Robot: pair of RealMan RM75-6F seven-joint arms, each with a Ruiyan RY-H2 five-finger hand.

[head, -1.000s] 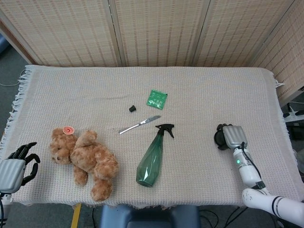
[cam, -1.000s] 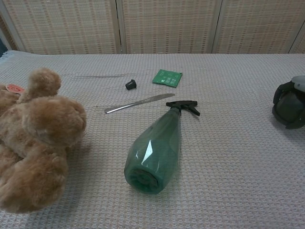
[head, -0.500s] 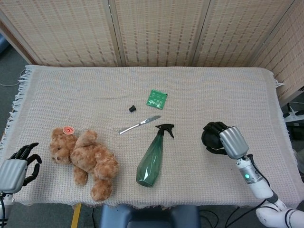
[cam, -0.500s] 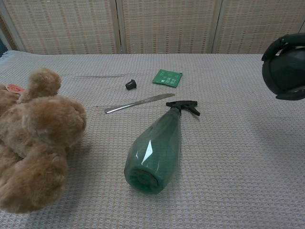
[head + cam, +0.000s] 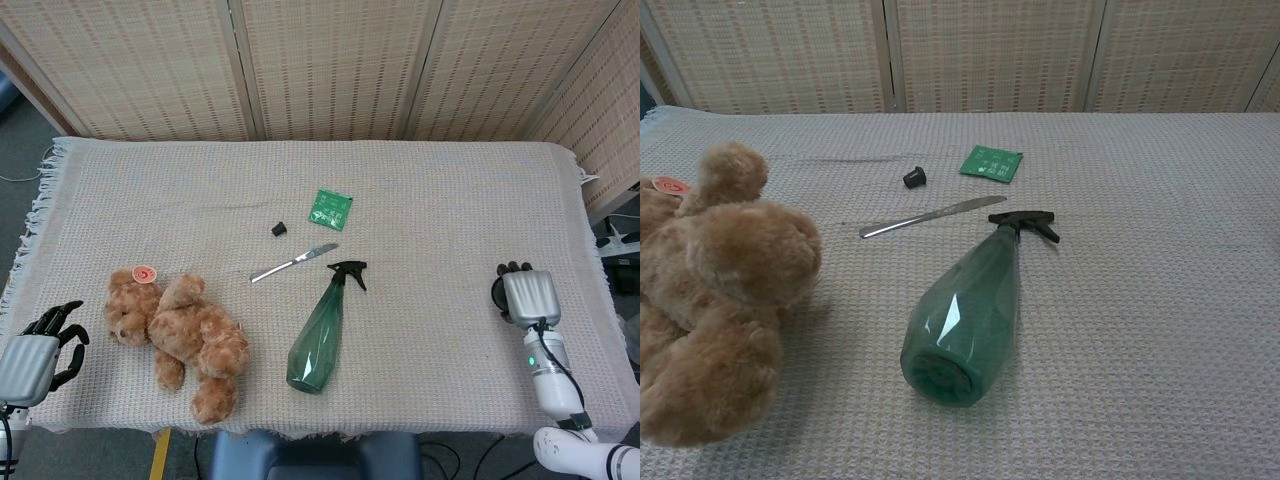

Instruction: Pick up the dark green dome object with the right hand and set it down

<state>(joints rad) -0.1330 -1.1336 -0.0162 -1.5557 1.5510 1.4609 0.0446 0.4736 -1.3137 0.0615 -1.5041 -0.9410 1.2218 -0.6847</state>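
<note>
In the head view my right hand (image 5: 525,297) is at the right side of the table, back of the hand facing up. Its fingers wrap the dark green dome object (image 5: 495,291), of which only a dark sliver shows at the hand's left edge. I cannot tell whether the dome touches the cloth. My left hand (image 5: 38,348) hangs at the table's front left corner, fingers apart and holding nothing. The chest view shows neither hand nor the dome.
A green spray bottle (image 5: 321,332) lies on its side at the centre front, a teddy bear (image 5: 180,336) to its left. Behind them are a knife (image 5: 294,262), a small black cap (image 5: 278,229) and a green packet (image 5: 329,208). The table's right edge (image 5: 603,290) is close to my right hand.
My right hand, which had lifted the dome toward the table's middle, has swung back right and lower, out of the chest view. The left hand has barely moved.
</note>
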